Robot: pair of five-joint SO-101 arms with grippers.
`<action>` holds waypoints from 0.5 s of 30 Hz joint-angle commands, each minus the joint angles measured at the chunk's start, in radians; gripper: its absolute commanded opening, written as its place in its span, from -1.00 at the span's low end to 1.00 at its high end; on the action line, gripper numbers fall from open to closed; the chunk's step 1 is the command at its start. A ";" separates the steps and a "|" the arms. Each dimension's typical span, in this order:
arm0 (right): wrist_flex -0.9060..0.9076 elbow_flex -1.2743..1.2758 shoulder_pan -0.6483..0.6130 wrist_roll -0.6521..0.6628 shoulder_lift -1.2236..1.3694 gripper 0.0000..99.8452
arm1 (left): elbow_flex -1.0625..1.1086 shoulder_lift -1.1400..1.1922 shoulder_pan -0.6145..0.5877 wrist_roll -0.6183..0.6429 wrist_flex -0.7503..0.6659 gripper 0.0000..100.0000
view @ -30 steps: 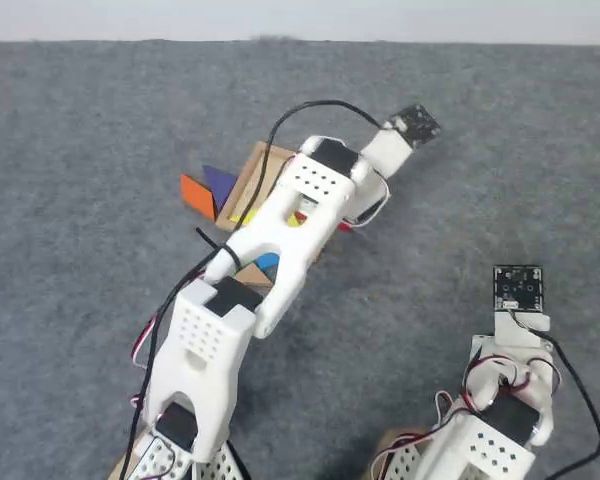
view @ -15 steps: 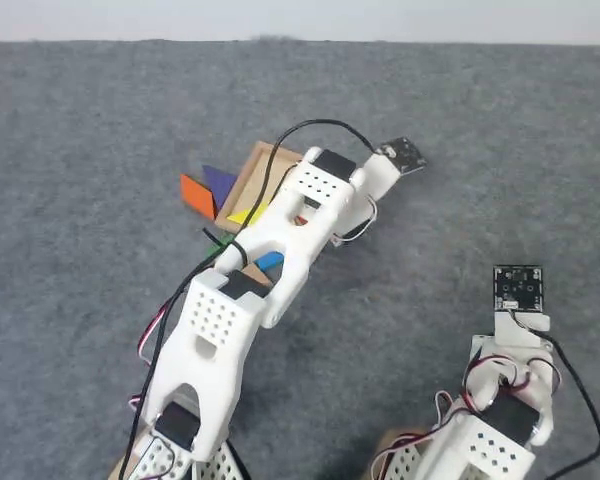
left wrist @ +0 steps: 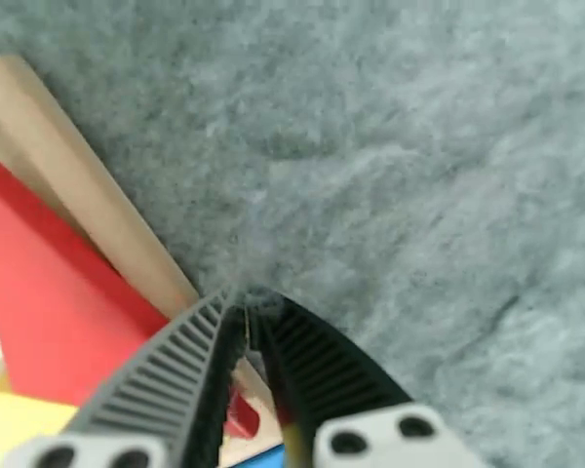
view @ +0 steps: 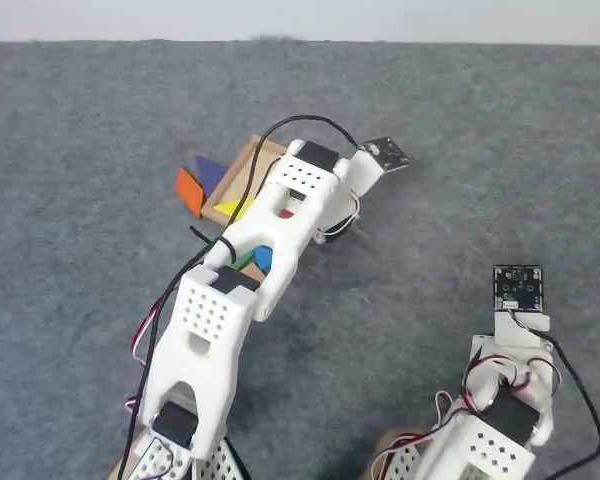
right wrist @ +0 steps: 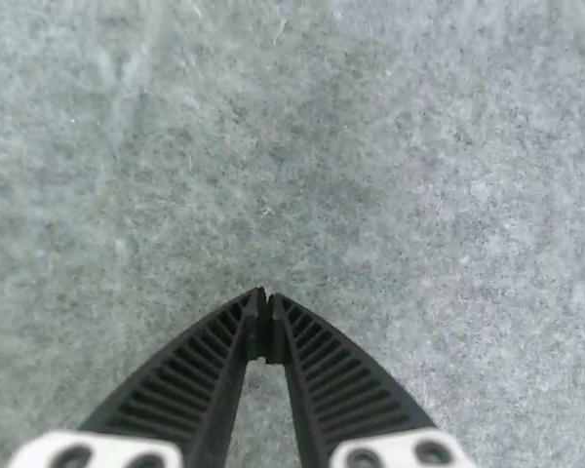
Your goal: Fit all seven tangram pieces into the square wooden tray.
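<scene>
- Sitting up and left of centre in the high view, the square wooden tray [view: 242,172] is mostly covered by the left arm [view: 280,225], which stretches diagonally across it.
- Inside the tray I can make out a yellow piece [view: 234,211], a red piece [left wrist: 49,292] lying against the rim, and slivers of a blue piece [view: 264,257] and a green piece [view: 242,261] under the arm.
- An orange piece [view: 188,190] and a purple piece [view: 211,172] lie on the grey carpet [view: 460,120] just beside the tray's left edge, so the puzzle is not finished.
- The left gripper [left wrist: 242,314] has its jaws pinched together on nothing, tips low at the outer side of the tray's rim, close to the red piece.
- With the jaws together like that, it reads as a blunt pusher, nudging the tray or squaring up a piece, not setting up a pick.
- The right gripper [right wrist: 263,327] is also closed and empty over bare carpet; the right arm [view: 500,400] sits folded at the lower right, well apart from the tray, apparently parked clear of the work.
- Compared with a second ago, the left arm has swung toward the left, its wrist end sits at about the same height in the frame, and the tray with the orange and purple pieces has shifted slightly left; the right arm has not moved.
</scene>
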 commanded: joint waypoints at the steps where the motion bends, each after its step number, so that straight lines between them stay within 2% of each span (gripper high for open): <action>1: -0.015 0.012 -0.010 0.020 -0.015 -0.98 | -0.036 -0.048 -0.009 -0.015 0.003 -0.97; 8: -0.015 0.012 -0.010 0.020 -0.015 -0.98 | -0.033 -0.141 0.002 -0.015 0.032 -0.97; 12: -0.015 0.012 -0.010 0.020 -0.015 -0.98 | -0.045 -0.138 -0.066 -0.012 0.021 -0.97; 15: -0.015 0.012 -0.010 0.020 -0.015 -0.98 | -0.111 -0.144 -0.152 0.031 -0.063 -0.97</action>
